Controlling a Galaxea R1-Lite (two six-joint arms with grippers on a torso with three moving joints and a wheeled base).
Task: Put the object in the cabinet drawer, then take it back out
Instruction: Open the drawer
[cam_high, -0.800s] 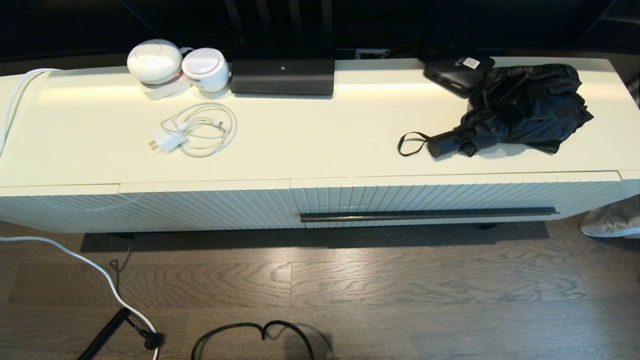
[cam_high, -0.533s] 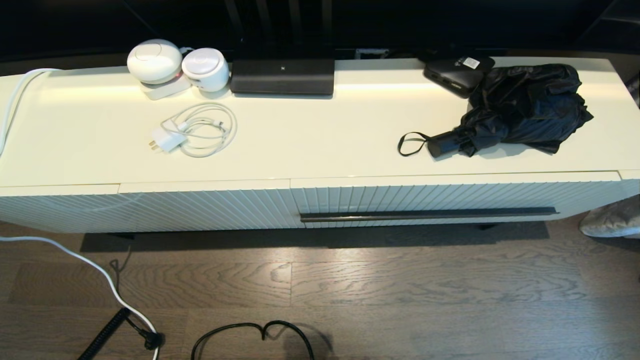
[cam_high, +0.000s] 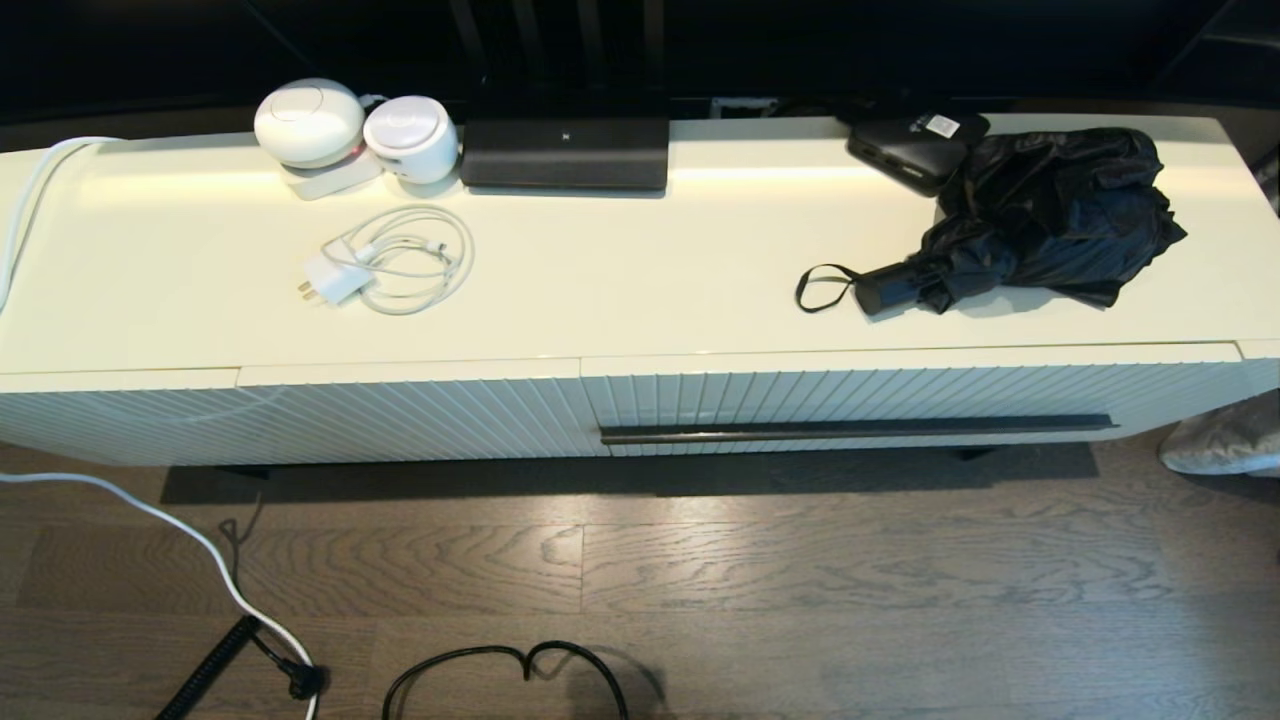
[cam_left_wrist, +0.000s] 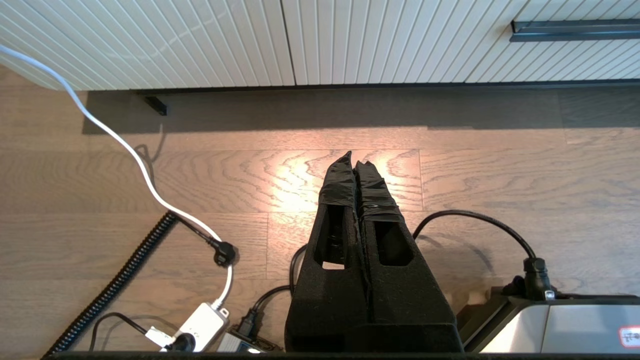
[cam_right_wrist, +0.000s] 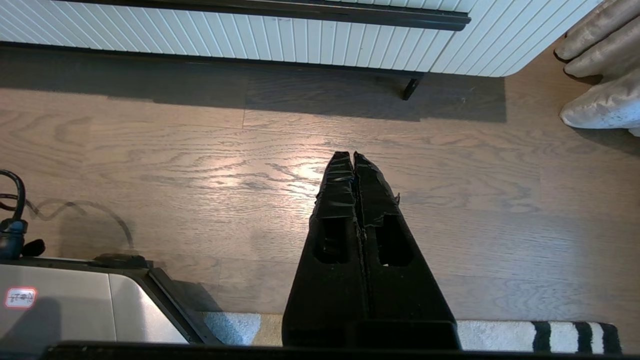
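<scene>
I'm holding my clenched, empty right gripper (cam_right_wrist: 354, 156) still over the floor in front of the closed drawer, left gripper (cam_left_wrist: 354, 156) parked, clenched.

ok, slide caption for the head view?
Black folding umbrella lies on the cabinet top above the closed drawer; no grippers in view.

Umbrella (cam_high: 1040, 215) lies on cabinet top (cam_high: 640, 290), right.

- Bright glare patches shine on the wood floor (cam_high: 620, 520), centre of each view.
- The cabinet (cam_high: 640, 290) casts a dark shadow band beneath itself.
- The head view's top edge is nearly black.
- Focus is sharp throughout.
</scene>
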